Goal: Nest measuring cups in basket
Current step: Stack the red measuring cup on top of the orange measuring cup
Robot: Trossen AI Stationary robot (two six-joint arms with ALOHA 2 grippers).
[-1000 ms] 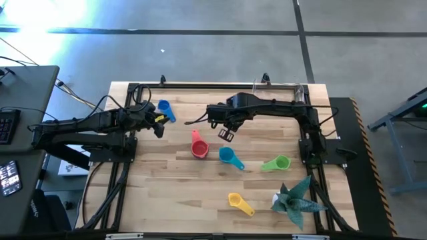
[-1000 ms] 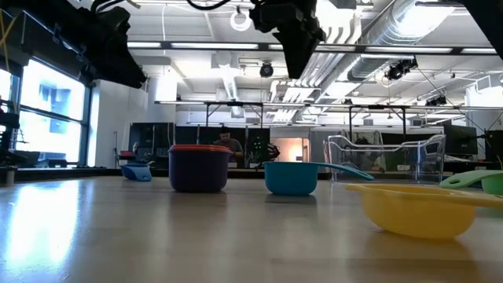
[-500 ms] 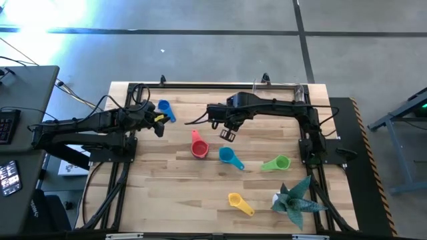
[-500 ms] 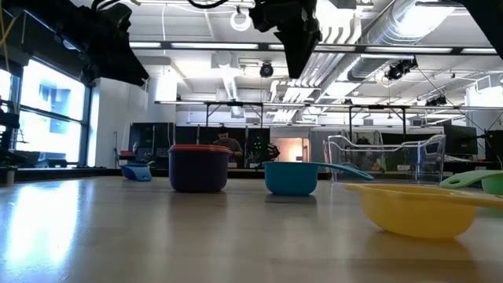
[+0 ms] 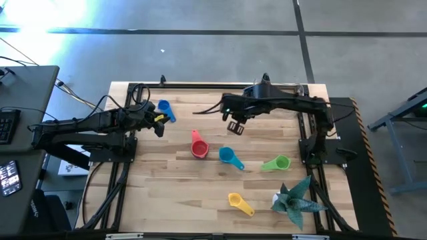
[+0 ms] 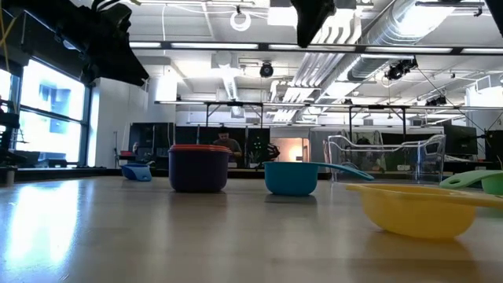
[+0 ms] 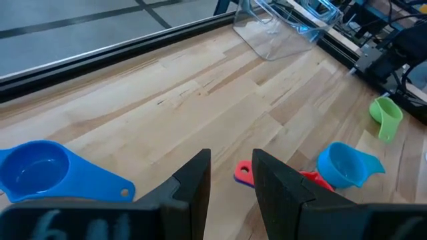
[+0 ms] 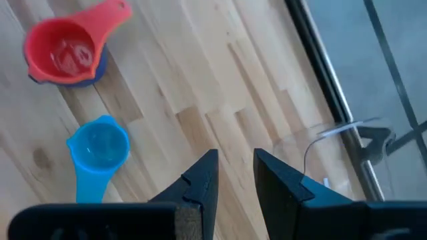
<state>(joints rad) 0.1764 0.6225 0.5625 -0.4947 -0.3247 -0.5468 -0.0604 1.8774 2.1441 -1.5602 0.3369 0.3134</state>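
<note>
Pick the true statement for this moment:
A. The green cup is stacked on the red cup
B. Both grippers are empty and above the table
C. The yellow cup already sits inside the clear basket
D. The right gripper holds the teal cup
B: the left gripper and right gripper each hold nothing between their fingers, while the yellow cup, teal cup, green cup and red cup lie apart on the table.

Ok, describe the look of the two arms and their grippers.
Both arms are dark, nearly black, jointed links with black cables trailing along them. The left gripper carries a small yellow marking near its fingers. The right gripper looks all dark. In the wrist views each gripper's fingers are matte black, flat wedges tapering to the tips.
</note>
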